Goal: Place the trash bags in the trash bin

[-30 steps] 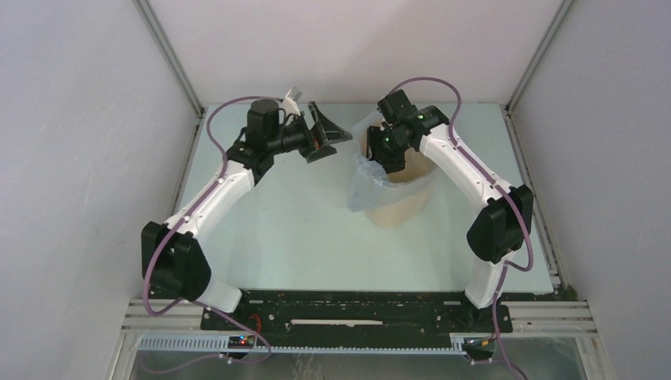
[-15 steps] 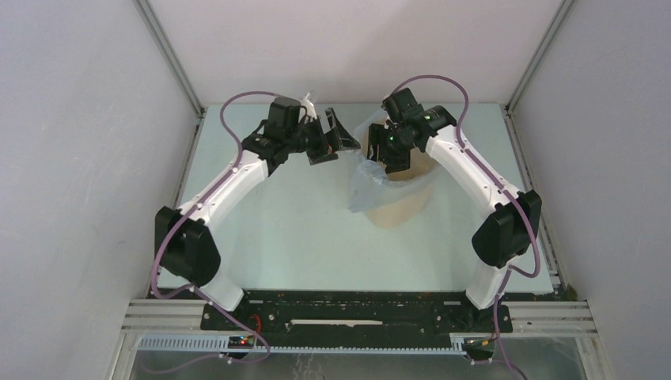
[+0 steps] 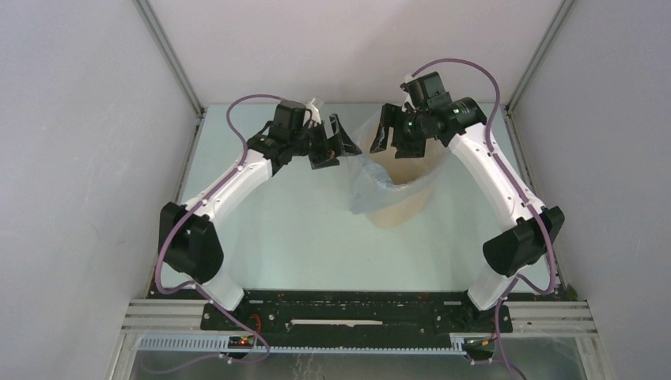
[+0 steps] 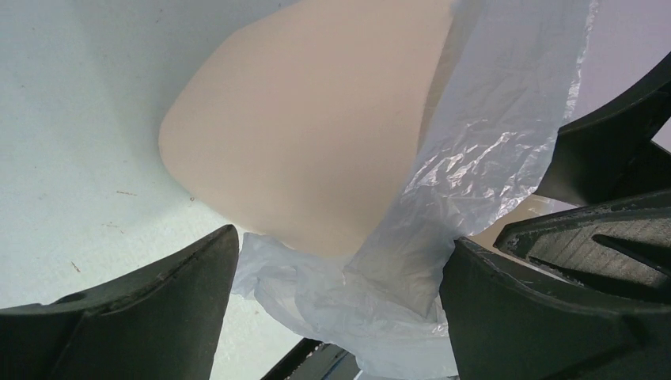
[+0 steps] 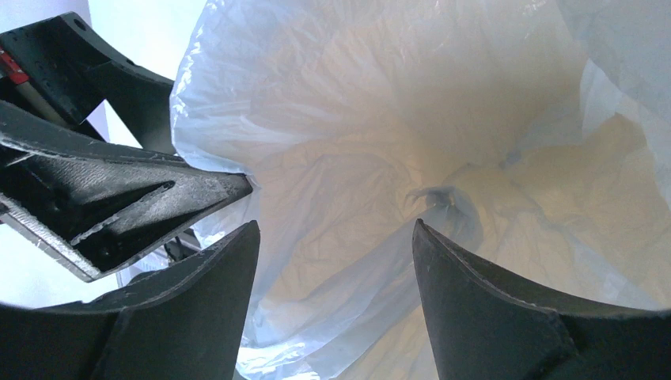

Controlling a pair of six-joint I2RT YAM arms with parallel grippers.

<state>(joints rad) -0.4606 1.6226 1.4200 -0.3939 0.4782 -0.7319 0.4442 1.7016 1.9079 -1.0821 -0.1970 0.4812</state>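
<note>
The cream-beige trash bin (image 3: 405, 204) stands upright at the far middle of the table. The pale-blue trash bag (image 3: 365, 188) lines it and spills over its left rim down the outer wall. In the left wrist view the bag (image 4: 483, 150) hangs down the bin wall (image 4: 308, 127). My left gripper (image 3: 338, 144) is open beside the bin's left rim, its jaws (image 4: 342, 237) straddling the hanging plastic without closing on it. My right gripper (image 3: 396, 133) hovers over the bin's far rim. It is open (image 5: 334, 226) and looks down into the bag (image 5: 411, 119), holding nothing.
Grey enclosure walls with aluminium posts (image 3: 170, 59) stand close around the pale-green table (image 3: 293, 229). The two grippers are near each other: a finger of the left gripper (image 5: 119, 206) shows in the right wrist view.
My right gripper has lifted out of the bin's mouth toward its far rim and its jaws have widened. My left gripper has moved down a little beside the bin's left rim.
</note>
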